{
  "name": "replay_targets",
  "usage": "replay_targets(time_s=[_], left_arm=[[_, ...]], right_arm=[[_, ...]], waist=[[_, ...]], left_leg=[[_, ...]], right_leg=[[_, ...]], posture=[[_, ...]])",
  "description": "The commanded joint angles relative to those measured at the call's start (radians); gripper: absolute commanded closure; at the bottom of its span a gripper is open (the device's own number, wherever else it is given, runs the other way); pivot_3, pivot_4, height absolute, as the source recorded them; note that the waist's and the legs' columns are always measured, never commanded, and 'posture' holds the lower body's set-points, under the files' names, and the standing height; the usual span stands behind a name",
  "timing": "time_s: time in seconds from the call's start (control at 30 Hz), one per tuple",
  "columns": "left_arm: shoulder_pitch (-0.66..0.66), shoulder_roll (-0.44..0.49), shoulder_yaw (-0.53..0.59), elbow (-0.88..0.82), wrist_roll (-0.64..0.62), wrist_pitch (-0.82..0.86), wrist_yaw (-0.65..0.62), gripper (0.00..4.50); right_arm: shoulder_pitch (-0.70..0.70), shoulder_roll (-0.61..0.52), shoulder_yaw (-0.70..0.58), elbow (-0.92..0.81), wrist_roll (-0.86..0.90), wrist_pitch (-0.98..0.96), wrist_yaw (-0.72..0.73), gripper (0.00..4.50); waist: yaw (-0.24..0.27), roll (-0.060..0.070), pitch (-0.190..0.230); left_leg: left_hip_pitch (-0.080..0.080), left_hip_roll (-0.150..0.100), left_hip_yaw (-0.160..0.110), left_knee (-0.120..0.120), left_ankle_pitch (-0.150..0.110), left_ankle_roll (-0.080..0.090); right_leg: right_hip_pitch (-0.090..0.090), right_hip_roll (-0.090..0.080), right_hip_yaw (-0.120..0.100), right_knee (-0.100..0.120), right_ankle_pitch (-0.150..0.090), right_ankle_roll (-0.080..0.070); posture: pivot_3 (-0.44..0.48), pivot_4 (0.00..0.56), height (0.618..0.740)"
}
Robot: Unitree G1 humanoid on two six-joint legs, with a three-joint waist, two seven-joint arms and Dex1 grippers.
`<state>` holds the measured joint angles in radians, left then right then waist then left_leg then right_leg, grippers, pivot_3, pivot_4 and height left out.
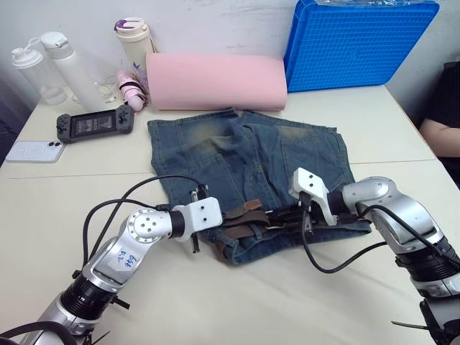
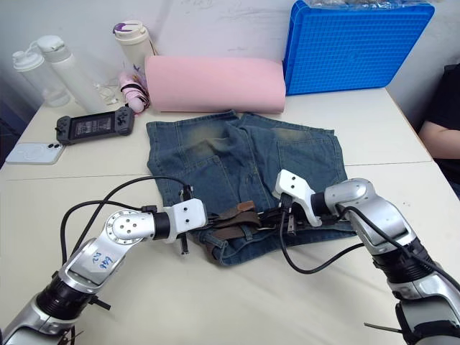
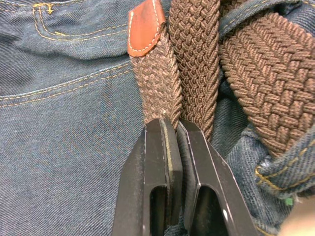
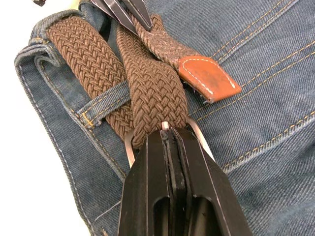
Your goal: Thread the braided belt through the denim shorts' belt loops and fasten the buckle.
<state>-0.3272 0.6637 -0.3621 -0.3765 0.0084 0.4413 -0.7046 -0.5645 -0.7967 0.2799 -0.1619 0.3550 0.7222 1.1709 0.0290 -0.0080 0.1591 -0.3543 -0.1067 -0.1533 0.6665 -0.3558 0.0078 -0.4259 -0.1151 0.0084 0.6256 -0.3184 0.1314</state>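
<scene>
Lying flat in the middle of the desk (image 1: 65,208), the shorts (image 1: 244,154) have their waistband toward the near edge and their legs toward the far edge, where a pink roll (image 1: 215,81) lies just beyond them. The belt (image 1: 241,219) runs along the waistband in several overlapping brown braided passes. In the right wrist view one pass goes under a loop (image 4: 101,104), and the tan leather tip (image 4: 209,78) lies free on the denim beside the other passes.

The left gripper (image 3: 176,129) is at the left part of the waistband, clenched on the belt strand that ends in the leather tip. The right gripper (image 4: 166,132) is further right along the waistband, its fingers pressed together on the fold of belt where it wraps the silver buckle (image 4: 129,150), whose frame shows on either side of the fingertips. The left gripper's black tips show at the far end of the right wrist view, close to the tip strand.

At the far left corner of the desk stand three bottles (image 1: 68,65), with a game console (image 1: 95,124) and a phone (image 1: 32,152) nearer. A blue crate (image 1: 356,43) leans at the far right corner. A person's arm (image 1: 440,135) shows at the right edge.
</scene>
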Motion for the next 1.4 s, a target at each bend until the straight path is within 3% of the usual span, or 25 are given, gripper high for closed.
replay_targets(time_s=[0.03, 0.43, 0.7, 0.93, 1.1, 1.2, 1.4], left_arm=[[0.026, 0.01, -0.022, 0.014, 0.031, -0.001, -0.025, 4.5], [0.033, 0.014, -0.02, 0.026, 0.084, -0.044, -0.049, 4.5], [0.042, -0.026, 0.016, 0.033, 0.082, -0.049, -0.019, 4.5], [0.045, -0.11, 0.082, 0.006, 0.039, 0.024, 0.03, 4.5], [0.032, -0.171, 0.137, -0.019, -0.007, 0.093, 0.057, 4.5], [0.018, -0.154, 0.13, -0.026, 0.004, 0.098, 0.043, 4.5], [-0.015, -0.155, 0.148, -0.03, -0.04, 0.131, 0.022, 4.5]], right_arm=[[-0.009, -0.008, -0.005, 0.001, -0.004, -0.019, 0.025, 4.44], [-0.038, 0.034, 0.079, 0.098, -0.053, -0.051, 0.085, 4.44], [-0.145, 0.03, 0.319, 0.203, -0.246, -0.095, 0.213, 4.44], [-0.173, 0.048, 0.451, 0.247, -0.408, -0.139, 0.256, 4.44], [-0.17, 0.058, 0.531, 0.262, -0.543, -0.172, 0.262, 4.44], [-0.157, 0.07, 0.546, 0.279, -0.6, -0.196, 0.248, 4.44], [-0.122, 0.095, 0.54, 0.291, -0.66, -0.205, 0.236, 4.44]], waist=[[0.0, 0.0, 0.0], [-0.002, 0.001, -0.003], [-0.003, -0.001, -0.012], [-0.001, -0.011, -0.025], [0.0, -0.015, -0.036], [0.001, -0.015, -0.043], [0.007, -0.017, -0.047]], left_leg=[[0.0, 0.0, 0.0, 0.0, 0.0, 0.0], [0.001, 0.0, 0.0, 0.0, 0.0, 0.0], [0.002, 0.001, 0.0, 0.0, 0.0, 0.0], [0.004, 0.0, -0.001, 0.0, 0.0, 0.0], [0.02, 0.001, -0.003, -0.004, -0.003, 0.001], [0.024, 0.001, -0.005, -0.004, -0.004, 0.001], [0.05, 0.003, -0.007, -0.004, -0.015, 0.003]], right_leg=[[0.0, 0.0, 0.0, 0.0, 0.0, 0.0], [0.0, 0.0, 0.0, 0.001, 0.0, 0.0], [0.001, 0.0, 0.0, 0.001, 0.0, 0.0], [0.005, 0.0, -0.001, 0.0, 0.0, 0.0], [0.02, 0.001, -0.002, -0.005, -0.001, -0.001], [0.026, 0.002, -0.002, -0.006, -0.001, -0.001], [0.051, 0.005, -0.003, -0.017, -0.002, -0.004]], posture=[[0.0, 0.15, 0.74], [0.0, 0.15, 0.74], [0.0, 0.15, 0.74], [0.0, 0.15, 0.74], [0.0, 0.15, 0.74], [0.0, 0.15, 0.74], [0.0, 0.15, 0.74]])
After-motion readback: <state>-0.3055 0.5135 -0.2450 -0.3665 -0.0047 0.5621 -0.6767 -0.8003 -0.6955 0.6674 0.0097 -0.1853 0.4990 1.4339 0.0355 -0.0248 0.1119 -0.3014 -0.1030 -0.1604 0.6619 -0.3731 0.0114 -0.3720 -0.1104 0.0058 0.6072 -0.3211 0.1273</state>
